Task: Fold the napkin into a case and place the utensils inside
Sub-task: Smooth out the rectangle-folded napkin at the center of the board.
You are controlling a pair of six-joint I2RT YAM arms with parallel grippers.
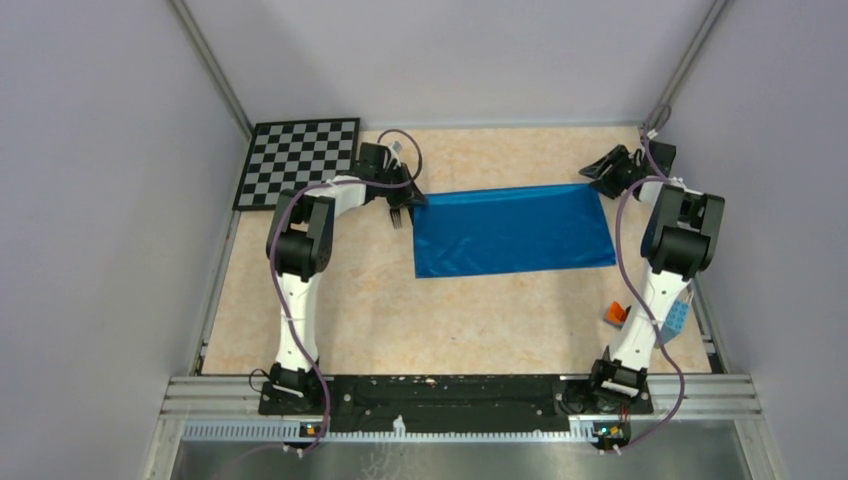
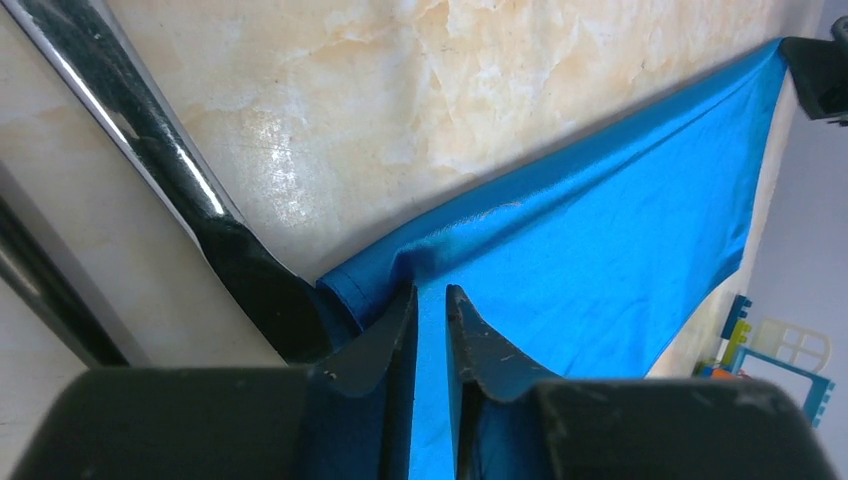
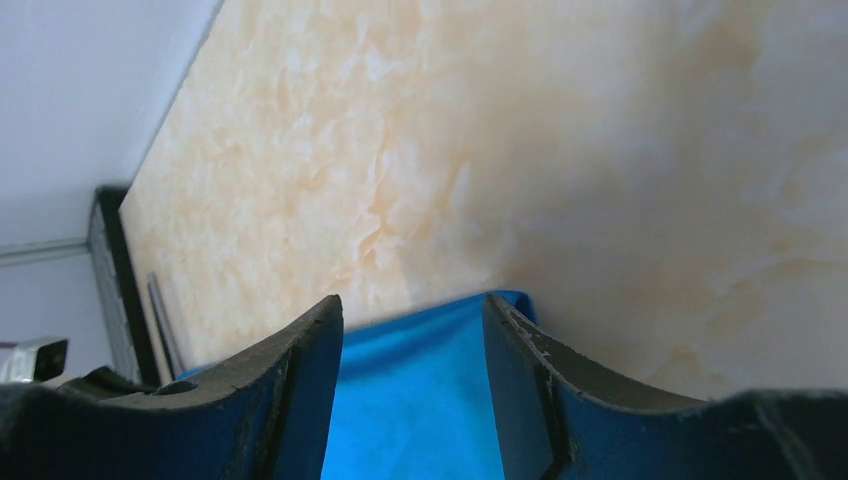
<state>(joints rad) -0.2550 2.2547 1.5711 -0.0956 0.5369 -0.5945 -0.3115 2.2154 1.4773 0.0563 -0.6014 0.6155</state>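
The blue napkin (image 1: 510, 230) lies flat in the middle of the table as a wide folded rectangle. My left gripper (image 1: 400, 208) stands over its far left corner; in the left wrist view the jaws (image 2: 431, 300) are only a narrow gap apart, with the cloth (image 2: 600, 230) lying beneath them and puckered just ahead of the tips. My right gripper (image 1: 600, 176) stands partly open over the far right corner (image 3: 505, 300), its fingers on either side of the cloth. A long shiny dark bar (image 2: 150, 140) beside the left fingers looks like one of the utensils. In the top view the utensils are partly hidden.
A black-and-white checkerboard (image 1: 298, 160) lies at the far left corner. An orange block (image 1: 614, 314) and a pale blue toy piece (image 1: 678, 318) sit by the right arm's base. Grey walls close in the left, right and far sides.
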